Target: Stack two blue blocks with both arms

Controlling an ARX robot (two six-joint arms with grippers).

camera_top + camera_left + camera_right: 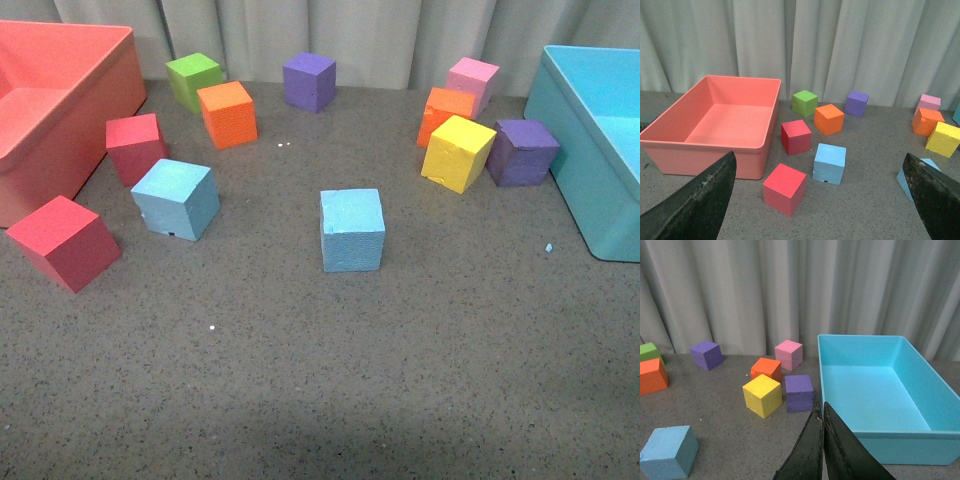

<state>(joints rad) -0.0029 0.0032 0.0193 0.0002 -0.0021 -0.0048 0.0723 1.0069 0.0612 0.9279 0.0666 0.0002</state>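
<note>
The left sky-blue foam cube (830, 163) is sitting flat on the grey speckled bench (400, 380) ahead of the left gripper (818, 160), roughly in line with the gap between its fingers. The middle sky-blue foam cube (352, 229) is resting well apart from it, farther toward the right arm's side and partly hidden behind one of that gripper's fingers in the left wrist view. The left gripper is hanging wide open and empty. The right gripper (821, 407) is hanging with its fingers pressed together on nothing, the middle cube lying ahead of it and off toward the robot's left. Neither arm is showing in the front view and nothing is being stacked yet, so reaching for the first cube seems to be the step in hand. To do it well, the left gripper should probably be descending squarely over the left cube, turning so its fingers are meeting two opposite flat faces rather than corners, since the cube is lying slightly skewed. The nearer red foam cube (785, 189) and the farther red foam cube (796, 136) are sitting close by, toward the salmon plastic bin (690, 162), so the fingers are needing clearance there. The right gripper will be needing to spread before taking the middle cube, which is standing clear of the yellow foam cube (762, 395) and purple foam cube (799, 392) near the turquoise plastic bin (900, 445).
</note>
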